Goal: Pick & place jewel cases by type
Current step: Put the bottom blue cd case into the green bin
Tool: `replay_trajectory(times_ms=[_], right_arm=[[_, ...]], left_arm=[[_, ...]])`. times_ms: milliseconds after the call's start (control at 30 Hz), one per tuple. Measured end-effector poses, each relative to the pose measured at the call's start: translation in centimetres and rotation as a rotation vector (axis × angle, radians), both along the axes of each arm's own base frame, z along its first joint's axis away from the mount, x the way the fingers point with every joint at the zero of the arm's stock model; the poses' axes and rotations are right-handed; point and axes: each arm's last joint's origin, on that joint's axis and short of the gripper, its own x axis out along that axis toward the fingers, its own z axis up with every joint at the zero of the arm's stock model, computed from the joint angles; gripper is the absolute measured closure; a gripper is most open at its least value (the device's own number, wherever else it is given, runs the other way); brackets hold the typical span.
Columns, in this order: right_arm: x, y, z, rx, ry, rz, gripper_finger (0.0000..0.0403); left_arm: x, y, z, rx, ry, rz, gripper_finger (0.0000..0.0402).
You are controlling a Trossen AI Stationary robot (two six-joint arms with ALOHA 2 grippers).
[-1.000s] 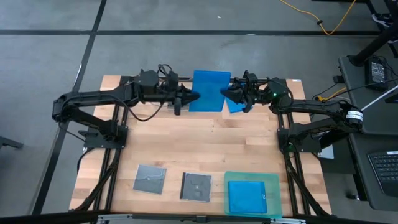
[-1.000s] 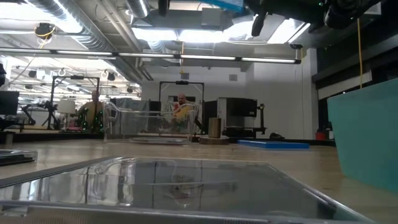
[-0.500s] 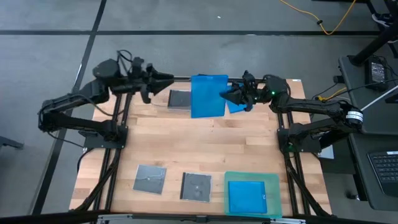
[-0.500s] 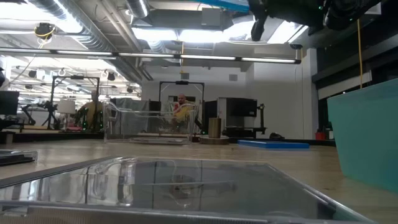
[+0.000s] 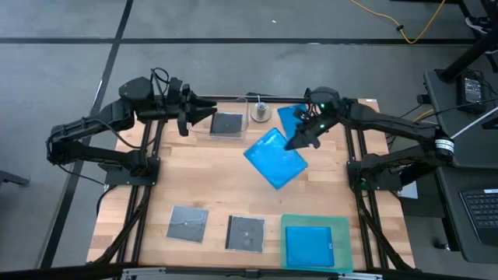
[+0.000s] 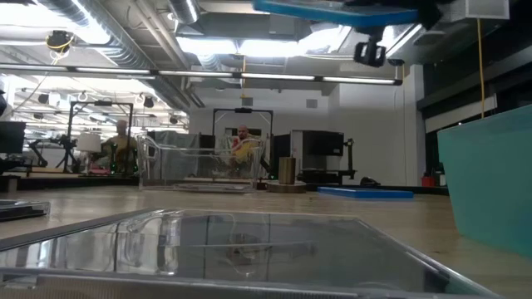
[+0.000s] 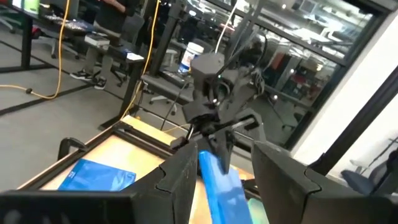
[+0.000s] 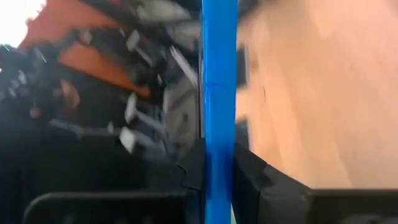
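My right gripper (image 5: pixel 298 141) is shut on a bright blue jewel case (image 5: pixel 275 159) held high over the table's middle; in the low view this case (image 6: pixel 332 10) shows as a thin strip. My left gripper (image 5: pixel 210 111) hangs open over the far left, beside a clear tub (image 5: pixel 245 124) with a grey-black case (image 5: pixel 226 124) lying flat in it. A second blue case (image 5: pixel 289 116) lies flat at the far edge. Two grey-black cases (image 5: pixel 187 224) (image 5: pixel 246 233) lie flat near the near edge. A third blue case (image 5: pixel 313 245) lies in the teal tray (image 5: pixel 342 225). My right gripper pinches the blue case between its two fingers at the edge facing the table's far right (image 5: pixel 292 146). In the right wrist view that edge (image 8: pixel 219 93) runs on edge between the fingers (image 8: pixel 250 173). The fingers come slanting down from the far right. The case is lifted clear, roughly level.
A small metal cylinder (image 5: pixel 261 114) stands at the far edge between the tub and the second blue case. Bare wood (image 5: pixel 210 179) lies across the table's middle. In the low view a person (image 6: pixel 241 145) sits in the room behind the table.
My left gripper has let go of the blue case and drawn back toward the table's far left. My right gripper has carried the case from the far edge toward the table's middle, and the case has turned about, now lying cornerwise. The tub and the metal cylinder now show.
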Motion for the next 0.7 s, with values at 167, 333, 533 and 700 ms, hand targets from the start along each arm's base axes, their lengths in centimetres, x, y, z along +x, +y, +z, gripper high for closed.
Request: replay_trajectory(times_ms=[167, 333, 533, 700], right_arm=[[-2.1, 0.9, 2.7, -0.02, 0.155, 0.076, 0.0355], [-3.9, 2.1, 4.5, -0.022, 0.295, 0.103, 0.0355], [-4.7, 4.2, 4.5, 0.009, 0.429, 0.194, 0.0355], [-4.4, 6.1, 3.9, 0.007, 0.504, 0.293, 0.0355]], left_arm=[[0.0, 0.0, -0.1, 0.029, 0.014, -0.012, 0.0256], [0.0, 0.0, -0.2, 0.043, 0.03, -0.014, 0.0256], [0.0, 0.0, -0.2, 0.059, 0.032, -0.015, 0.0256], [0.0, 0.0, -0.2, 0.06, 0.033, -0.016, 0.0256]])
